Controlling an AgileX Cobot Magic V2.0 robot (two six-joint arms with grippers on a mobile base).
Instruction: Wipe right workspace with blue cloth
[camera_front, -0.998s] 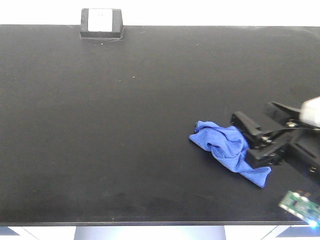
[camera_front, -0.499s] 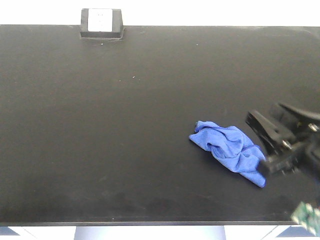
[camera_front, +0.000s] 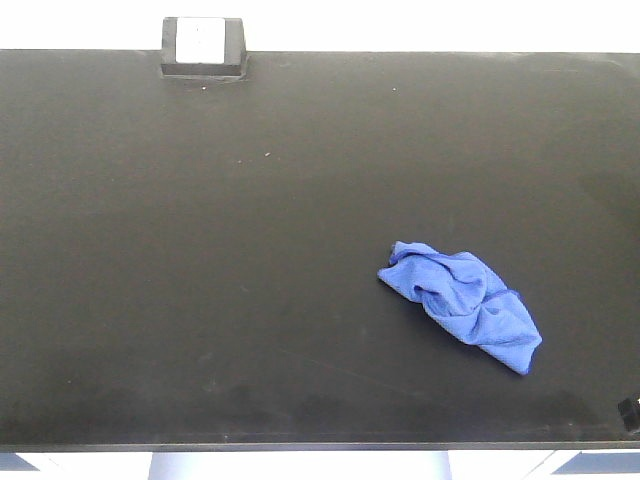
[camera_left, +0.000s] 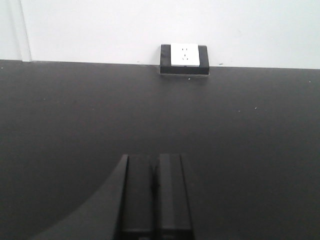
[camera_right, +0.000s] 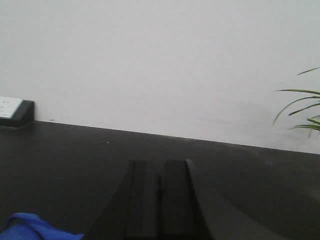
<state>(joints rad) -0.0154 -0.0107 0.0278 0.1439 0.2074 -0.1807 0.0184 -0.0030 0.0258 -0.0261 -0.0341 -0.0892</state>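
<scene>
Item one, nearest the lens: my right gripper (camera_right: 160, 200), bottom centre of the right wrist view, two black flat fingers pressed together with only a seam between them, holding nothing. I judge it still moving clear of the table so the wiped area lies open.

Item two: my left gripper (camera_left: 155, 197), bottom centre of the left wrist view, likewise clenched and empty, pointed across bare table; the task asks nothing of it, so I read it as idle.

Item three: the crumpled blue woven cloth (camera_front: 462, 303), lower right of the front view, lying loose in a bunched heap, touched by no arm. A corner of it shows at the bottom left of the right wrist view (camera_right: 30, 227). I take it as set down on the right workspace with the wipe likely finished.

Item four: the matte black tabletop (camera_front: 250, 250), filling most of the front view.

Item five: the black-framed white power socket (camera_front: 203, 45), upper left, against the white wall (camera_right: 160, 60).

Item six: thin green plant leaves (camera_right: 300, 107), right edge of the right wrist view.
</scene>
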